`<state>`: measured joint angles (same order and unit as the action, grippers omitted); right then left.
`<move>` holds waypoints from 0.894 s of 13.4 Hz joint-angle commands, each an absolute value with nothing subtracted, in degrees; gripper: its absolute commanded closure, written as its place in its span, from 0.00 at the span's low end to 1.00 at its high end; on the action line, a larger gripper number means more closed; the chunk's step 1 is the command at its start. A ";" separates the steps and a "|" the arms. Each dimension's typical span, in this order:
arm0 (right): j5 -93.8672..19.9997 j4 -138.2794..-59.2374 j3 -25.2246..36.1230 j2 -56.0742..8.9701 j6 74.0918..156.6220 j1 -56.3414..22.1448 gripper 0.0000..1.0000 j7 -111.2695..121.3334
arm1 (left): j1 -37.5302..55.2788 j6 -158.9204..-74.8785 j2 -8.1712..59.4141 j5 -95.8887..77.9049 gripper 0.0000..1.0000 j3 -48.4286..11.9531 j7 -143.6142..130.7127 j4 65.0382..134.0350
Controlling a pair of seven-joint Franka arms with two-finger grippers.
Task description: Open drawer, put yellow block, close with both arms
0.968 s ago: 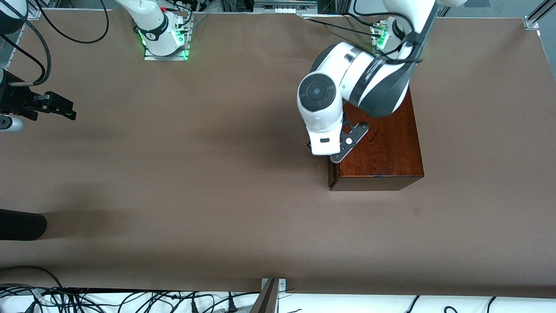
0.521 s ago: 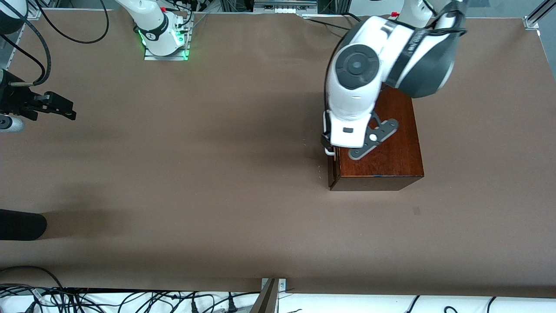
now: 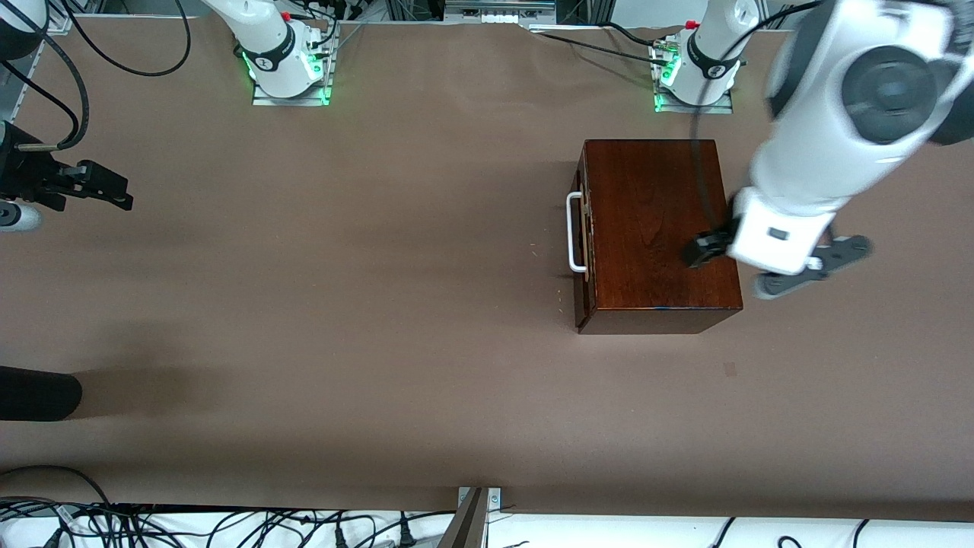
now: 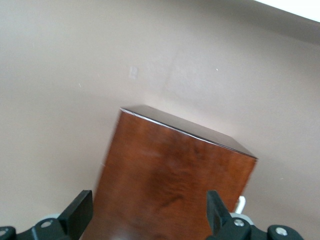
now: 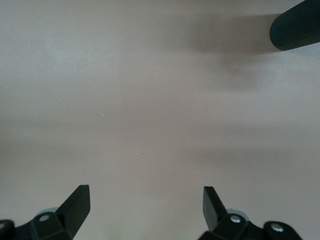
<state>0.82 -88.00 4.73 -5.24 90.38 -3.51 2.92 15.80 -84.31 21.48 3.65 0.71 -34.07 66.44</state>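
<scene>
The dark mahogany box [image 3: 654, 228] stands on the table in front of the left arm's base. Its drawer is pushed in, and the white bar handle [image 3: 575, 232] faces the right arm's end of the table. My left gripper [image 3: 704, 250] is open and empty, up over the box's top at the edge toward the left arm's end. The left wrist view shows the box top [image 4: 170, 170] between the open fingers of this gripper [image 4: 148, 212], and a bit of the handle [image 4: 241, 204]. My right gripper [image 3: 99, 186] waits open and empty over bare table [image 5: 145, 200]. The yellow block is out of view.
A black cylinder-shaped thing [image 3: 38, 392] reaches in at the right arm's end of the table, near the front camera; it also shows in the right wrist view [image 5: 295, 25]. Brown tabletop [image 3: 342, 304] spreads between the box and the right gripper. Cables lie along the table's near edge.
My left arm has left the drawer's handle side and swung up across the box toward its own end of the table, uncovering the handle. The right arm has not moved.
</scene>
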 commanded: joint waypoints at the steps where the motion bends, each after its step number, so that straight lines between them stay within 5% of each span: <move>1: 0.00 -87.71 4.31 -4.66 90.00 -2.90 0.00 3.60 | 11.61 -83.76 18.73 2.55 0.00 -0.35 -23.32 68.20; 12: 0.00 -87.71 4.31 -4.66 89.91 -2.90 0.00 3.60 | 6.33 -83.76 7.84 1.06 0.00 -0.26 -5.71 80.50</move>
<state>0.82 -88.00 4.73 -5.24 90.38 -3.50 2.92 6.84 -83.04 12.65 1.94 0.13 -7.22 74.99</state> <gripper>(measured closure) 0.000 0.000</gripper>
